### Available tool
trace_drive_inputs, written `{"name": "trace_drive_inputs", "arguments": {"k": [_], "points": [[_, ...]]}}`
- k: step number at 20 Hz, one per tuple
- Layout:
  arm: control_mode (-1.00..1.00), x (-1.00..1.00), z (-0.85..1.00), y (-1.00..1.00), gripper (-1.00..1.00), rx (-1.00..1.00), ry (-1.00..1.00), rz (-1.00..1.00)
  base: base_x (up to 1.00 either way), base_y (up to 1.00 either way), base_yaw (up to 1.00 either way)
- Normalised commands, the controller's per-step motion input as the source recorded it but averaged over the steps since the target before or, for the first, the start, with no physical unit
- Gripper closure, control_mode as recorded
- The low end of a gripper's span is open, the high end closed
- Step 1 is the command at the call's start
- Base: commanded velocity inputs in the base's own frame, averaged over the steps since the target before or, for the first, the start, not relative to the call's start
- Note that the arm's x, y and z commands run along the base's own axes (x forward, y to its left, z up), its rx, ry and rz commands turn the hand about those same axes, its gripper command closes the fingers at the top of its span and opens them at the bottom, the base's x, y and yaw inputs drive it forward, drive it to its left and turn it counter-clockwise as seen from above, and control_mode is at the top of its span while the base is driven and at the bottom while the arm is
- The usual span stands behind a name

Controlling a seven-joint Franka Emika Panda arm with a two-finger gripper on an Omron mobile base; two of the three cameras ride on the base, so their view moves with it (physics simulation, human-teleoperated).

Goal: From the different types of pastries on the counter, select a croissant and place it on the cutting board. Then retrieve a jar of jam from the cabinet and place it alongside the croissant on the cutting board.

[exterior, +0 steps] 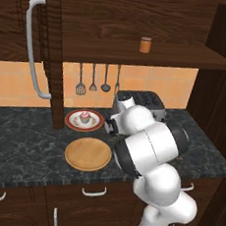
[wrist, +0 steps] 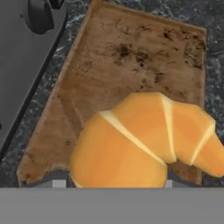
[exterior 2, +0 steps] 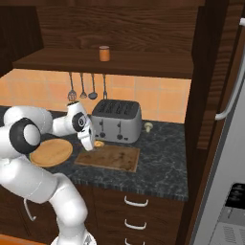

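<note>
Golden-brown and ridged, the croissant [wrist: 144,140] sits clamped between the fingers of the gripper [exterior 2: 94,145], its bulk swelling up right at the fingertips in the hand view. Beyond the fingers lies the cutting board [wrist: 131,57], dark worn wood; whether the pastry touches the board or hangs just above its near edge cannot be told. In the right base view the croissant [exterior 2: 99,143] shows as a small orange spot at the fingertips, at the board's [exterior 2: 115,158] corner nearest the toaster [exterior 2: 116,119], which stands just behind the fingers. To the arm's side of the fingers rests a round light-wood plate [exterior 2: 51,151] on the black counter [exterior 2: 162,162]. Farther off, past that plate in the left base view, a red-rimmed dish [exterior: 73,123] carries the pink-frosted cupcake [exterior: 85,117]. High above the fingers, the jar of jam [exterior 2: 104,53] stands upright on the shelf plank of the cabinet [exterior 2: 143,67]. Utensils [exterior 2: 82,88] hang on the tiled wall below that shelf.
</note>
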Motion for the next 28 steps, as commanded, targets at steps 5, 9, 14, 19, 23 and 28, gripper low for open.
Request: {"name": "trace_drive_inputs", "arguments": {"k": [5,9,14,19,23,28], "points": [[-1.0,0.02,-0.02,-0.79,1.0,0.07,0.12,0.0,0.0,0.0,0.0],[-1.0,0.0,-0.03,-0.23,1.0,0.01,0.0,0.0,0.0,0.0,0.0],[-1.0,0.04,-0.01,-0.99,1.0,0.1,0.01,0.0,0.0,0.0,0.0],[-1.0,0.0,-0.01,-0.98,1.0,0.11,0.03,-0.01,0.0,0.0,0.0],[-1.0,-0.67,-0.09,-0.28,1.0,0.02,0.03,-0.14,0.0,0.0,0.0],[-1.0,-0.57,-0.01,-0.61,1.0,0.05,0.06,-0.16,0.0,0.0,0.0]]}}
